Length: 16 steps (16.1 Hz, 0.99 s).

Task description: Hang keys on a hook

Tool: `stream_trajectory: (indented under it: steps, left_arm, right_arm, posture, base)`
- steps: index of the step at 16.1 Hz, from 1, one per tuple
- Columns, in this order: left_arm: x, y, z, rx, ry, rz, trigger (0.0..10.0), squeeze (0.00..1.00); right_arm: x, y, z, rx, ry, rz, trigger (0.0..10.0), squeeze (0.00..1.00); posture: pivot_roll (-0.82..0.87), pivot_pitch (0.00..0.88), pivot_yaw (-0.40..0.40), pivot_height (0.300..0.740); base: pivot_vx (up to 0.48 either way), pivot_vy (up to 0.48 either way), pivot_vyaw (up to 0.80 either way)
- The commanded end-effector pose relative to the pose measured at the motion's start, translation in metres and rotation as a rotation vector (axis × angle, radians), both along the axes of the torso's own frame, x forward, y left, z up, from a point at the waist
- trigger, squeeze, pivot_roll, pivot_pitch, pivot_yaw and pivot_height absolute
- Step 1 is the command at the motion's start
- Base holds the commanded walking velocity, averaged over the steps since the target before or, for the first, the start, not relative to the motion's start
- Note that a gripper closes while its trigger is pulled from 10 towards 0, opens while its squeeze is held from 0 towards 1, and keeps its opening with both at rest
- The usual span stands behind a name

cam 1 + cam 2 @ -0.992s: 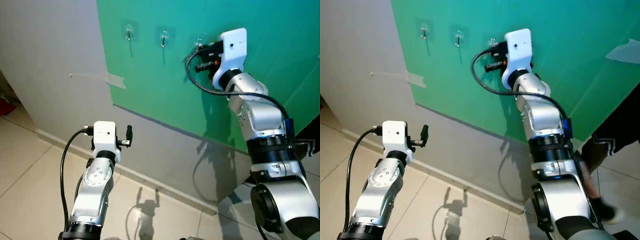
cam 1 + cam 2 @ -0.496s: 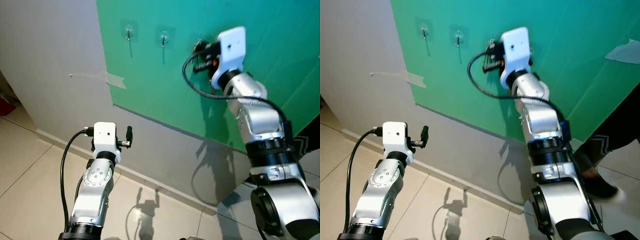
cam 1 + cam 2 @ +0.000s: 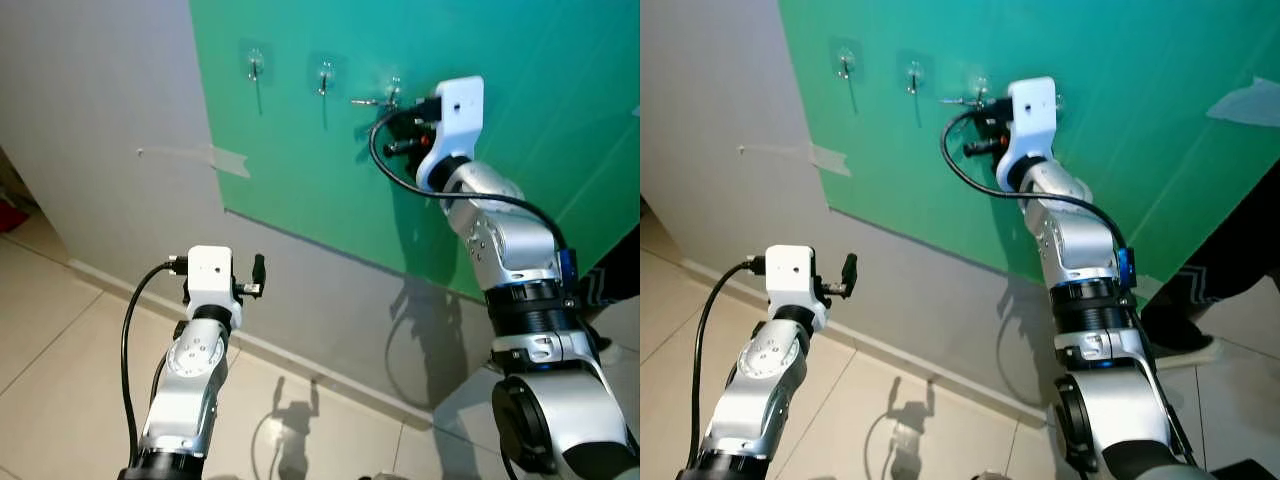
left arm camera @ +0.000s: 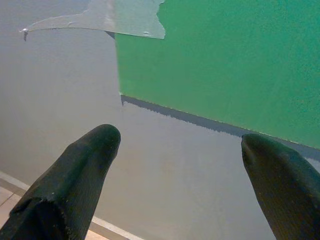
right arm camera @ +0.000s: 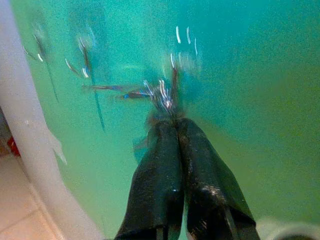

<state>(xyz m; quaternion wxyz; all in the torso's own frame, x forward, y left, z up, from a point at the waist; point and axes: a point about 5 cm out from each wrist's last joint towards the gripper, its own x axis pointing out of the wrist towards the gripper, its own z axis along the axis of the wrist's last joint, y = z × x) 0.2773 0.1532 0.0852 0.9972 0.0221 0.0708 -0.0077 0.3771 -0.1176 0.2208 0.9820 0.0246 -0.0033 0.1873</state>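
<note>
- Head views: the right gripper (image 3: 398, 103), raised to the green board (image 3: 520, 60), holds the keys (image 3: 368, 101) at the third hook (image 3: 394, 88); hanging looks nearly done, release remains.
- Right wrist view: fingers (image 5: 162, 165) pinched together, blurred keys at their tips.
- Left wrist view: left gripper (image 4: 180, 165) spread wide, empty, facing the grey wall (image 4: 60, 100).

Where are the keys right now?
The keys are up against the green board, at the third hook from the left, just off the tips of the right pincer.
</note>
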Motion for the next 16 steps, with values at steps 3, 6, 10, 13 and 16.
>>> stream_trajectory:
  steps: [3, 6, 10, 13, 16]
  left_arm:
    - [-0.0004, -0.0019, 0.0021, 0.006, -0.005, 0.0, 10.0, 0.0]
    - [-0.0002, -0.0018, 0.0023, 0.006, -0.005, 0.0, 10.0, 0.0]
    - [-0.0002, -0.0014, 0.0025, 0.005, -0.004, 0.002, 10.0, 0.0]
    - [-0.0013, -0.0014, 0.0021, 0.005, -0.002, 0.001, 10.0, 0.0]
    - [-0.0021, -0.0018, 0.0018, 0.005, 0.0, -0.003, 10.0, 0.0]
  right_arm:
    - [-0.0003, -0.0089, -0.006, 0.062, 0.025, -0.031, 10.0, 1.0]
    - [-0.0002, -0.0093, -0.004, 0.061, 0.017, -0.031, 10.0, 1.0]
    - [0.0, -0.011, -0.0035, 0.064, 0.009, -0.04, 10.0, 1.0]
    - [-0.0015, -0.0119, -0.0063, 0.057, 0.012, -0.043, 10.0, 1.0]
    - [-0.0031, -0.0104, -0.0087, 0.058, 0.02, -0.029, 10.0, 1.0]
  posture:
    - [0.09, 0.0, -0.066, 0.74]
    - [0.09, 0.0, -0.066, 0.74]
    - [0.09, 0.0, -0.068, 0.74]
    - [0.08, 0.0, -0.067, 0.74]
    - [0.08, 0.0, -0.064, 0.74]
  base:
    - [0.0, 0.0, 0.0]
    - [0.0, 0.0, 0.0]
    - [0.0, 0.0, 0.0]
    - [0.0, 0.0, 0.0]
    - [0.0, 0.0, 0.0]
